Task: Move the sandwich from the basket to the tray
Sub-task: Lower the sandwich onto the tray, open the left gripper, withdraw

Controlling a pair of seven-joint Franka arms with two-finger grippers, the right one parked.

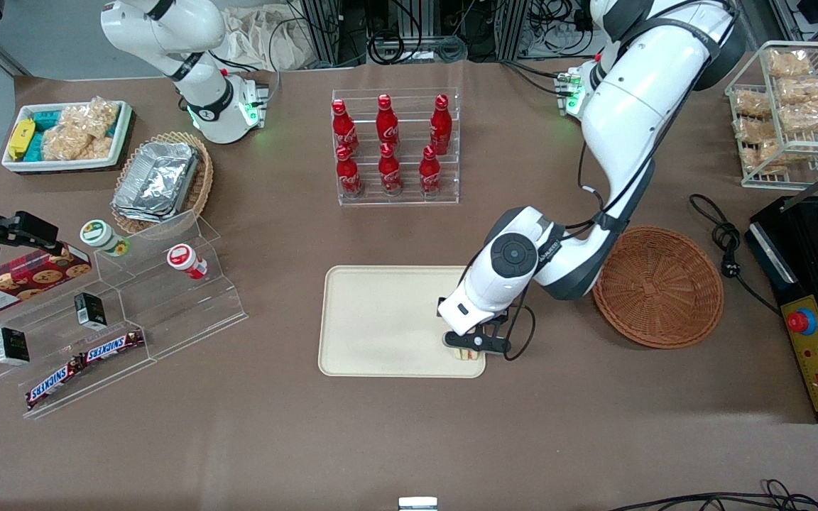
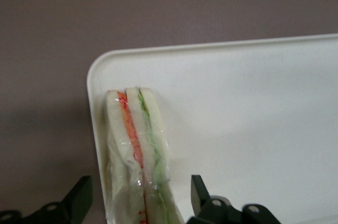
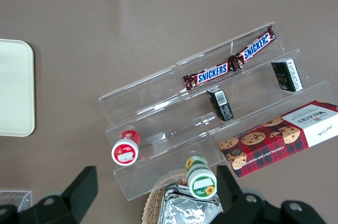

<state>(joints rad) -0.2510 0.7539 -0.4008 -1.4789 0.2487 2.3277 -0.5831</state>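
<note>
My fingers (image 2: 140, 200) stand apart around the sandwich (image 2: 138, 152), which rests in the tray (image 2: 253, 108) corner; I should lift straight up without snagging the wrap.

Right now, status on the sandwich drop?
Gripper open, low over tray corner. Sandwich on tray between the fingers, untouched. Basket empty. Nothing in the way.

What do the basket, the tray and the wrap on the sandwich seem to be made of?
Basket: woven wicker, reddish-brown, visible weave.
Tray: probably plastic, cream, smooth, matte.
Wrap of the sandwich: thin clear film, glossy and wrinkled. It lies on the tray between the open jaws of the gripper.
</note>
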